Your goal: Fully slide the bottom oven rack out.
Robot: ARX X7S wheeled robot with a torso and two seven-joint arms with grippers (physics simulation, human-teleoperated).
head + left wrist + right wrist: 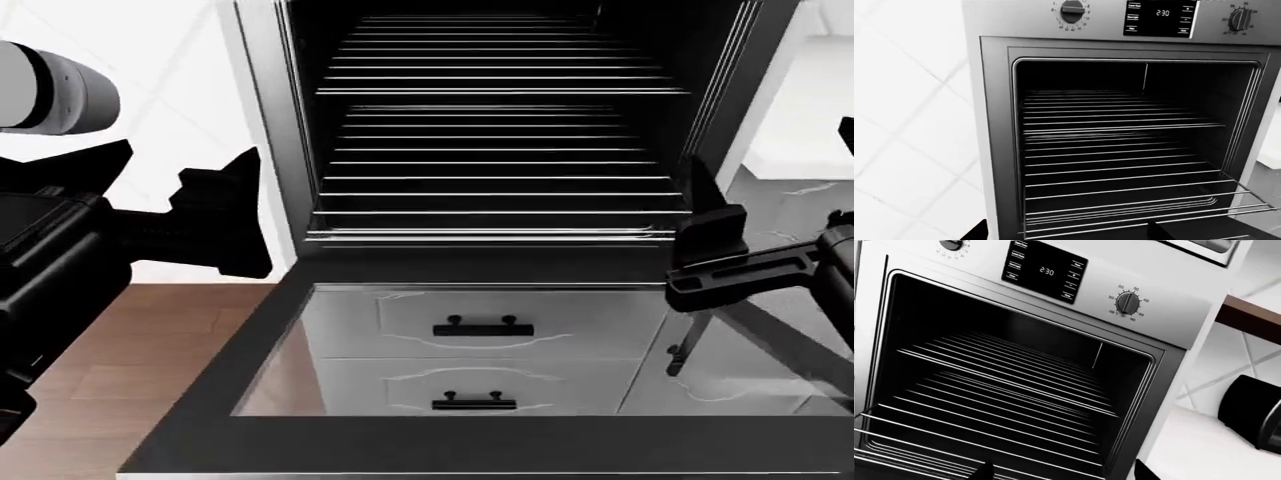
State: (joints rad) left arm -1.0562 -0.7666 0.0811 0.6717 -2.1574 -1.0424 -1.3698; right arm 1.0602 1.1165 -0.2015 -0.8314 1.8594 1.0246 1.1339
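Observation:
The oven (pixel 286 150) stands open, its black-framed glass door (pixel 200 400) folded down flat. The bottom oven rack (pixel 494 235) of silver wires spans the cavity, and its doubled front rail lies at the oven's front lip. It also shows in the wrist views, bottom oven rack (pixel 1121 192) and bottom oven rack (pixel 981 427). My left gripper (pixel 254 213) hangs open left of the oven frame, touching nothing. In its own view the left gripper (pixel 1077 233) frames the rack's front rail from a distance. My right gripper (pixel 694 262) is open by the rack's right front corner, with nothing between the fingers of the right gripper (pixel 1064 473).
A second wire rack (pixel 501 88) sits higher in the cavity. Above it is a control panel (pixel 1157 17) with knobs (pixel 1072 11). White drawers with black handles (pixel 482 328) show through the door glass. Wood floor (pixel 147 340) lies left. A black appliance (pixel 1254 415) stands on the white counter to the right.

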